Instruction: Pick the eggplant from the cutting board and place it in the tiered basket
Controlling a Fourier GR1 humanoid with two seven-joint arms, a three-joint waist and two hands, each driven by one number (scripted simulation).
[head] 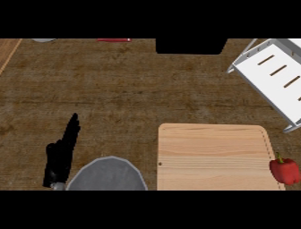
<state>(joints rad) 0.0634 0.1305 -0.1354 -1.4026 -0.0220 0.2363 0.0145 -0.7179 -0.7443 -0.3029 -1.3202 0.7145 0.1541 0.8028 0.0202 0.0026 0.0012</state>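
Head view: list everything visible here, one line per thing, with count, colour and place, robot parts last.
cutting board: one, pale wood, lower centre-right on the counter; nothing lies on its visible surface.
red pepper: one, red with a green stem, at the board's right edge; no eggplant shows.
tiered basket: one, white with slotted shelf, upper right.
dark block: one, black, top centre edge; cannot tell what it is.
red item: one, top edge, mostly cut off.
pale item: one, greyish, top left edge, mostly cut off.
counter: one, brown, wood strip at left.
left forearm: one, grey, bottom edge.
left hand: one, black, fingers straight, lower left.
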